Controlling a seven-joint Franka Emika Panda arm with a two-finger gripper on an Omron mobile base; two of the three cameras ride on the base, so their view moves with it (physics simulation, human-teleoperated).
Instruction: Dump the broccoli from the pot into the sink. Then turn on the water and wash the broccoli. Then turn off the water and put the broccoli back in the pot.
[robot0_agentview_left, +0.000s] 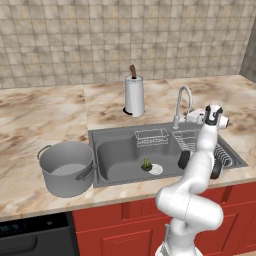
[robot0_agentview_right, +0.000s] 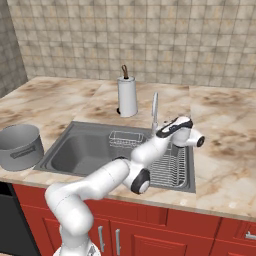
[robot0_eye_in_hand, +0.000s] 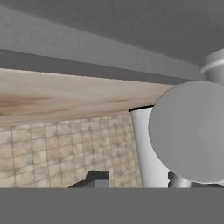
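The small green broccoli (robot0_agentview_left: 146, 164) lies on the floor of the dark grey sink (robot0_agentview_left: 120, 132), just left of the round drain. The grey pot (robot0_agentview_left: 66, 169) stands upright on the counter left of the sink, and also shows at the left edge (robot0_agentview_right: 19, 146). My gripper (robot0_agentview_left: 196, 118) is at the base of the curved chrome faucet (robot0_agentview_left: 182, 102), on its right side. In the hand view its tips (robot0_eye_in_hand: 136, 180) stand apart, with a round grey faucet part (robot0_eye_in_hand: 192, 131) close in front. No water runs from the spout.
A white paper-towel roll (robot0_agentview_left: 134, 95) stands on the counter behind the sink. Wire racks (robot0_agentview_left: 151, 136) sit at the sink's back and in its right part (robot0_agentview_right: 170, 167). A tiled wall closes the back, and a dark appliance (robot0_agentview_left: 35, 237) is below the pot.
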